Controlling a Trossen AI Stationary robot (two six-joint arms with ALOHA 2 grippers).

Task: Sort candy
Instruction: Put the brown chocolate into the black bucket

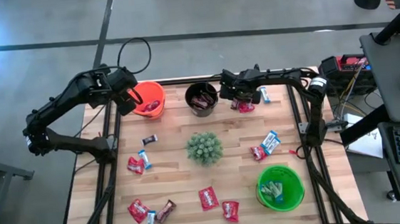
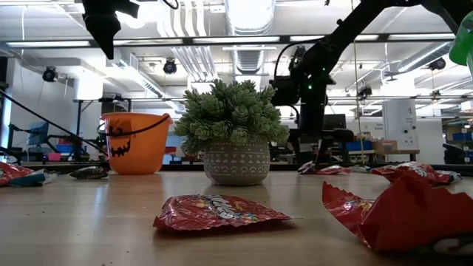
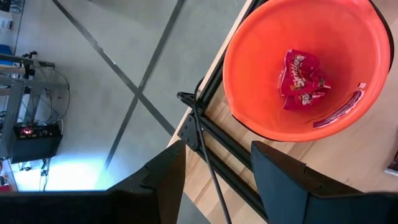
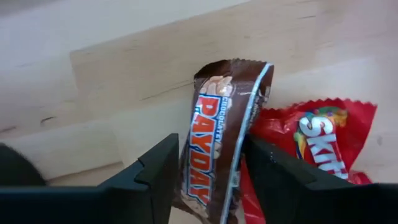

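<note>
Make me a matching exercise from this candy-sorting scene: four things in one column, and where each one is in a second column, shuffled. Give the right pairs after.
Things:
1. Orange bucket
2. Green bucket
3. Plant
4. Brown candy bar

Places:
A. Middle of the table
B. Between the right gripper's fingers
C. Back left corner of the table, below the left gripper, red candy inside
D. Front right part of the table, light blue candy inside

Pairs: 1-C, 2-D, 3-A, 4-B
</note>
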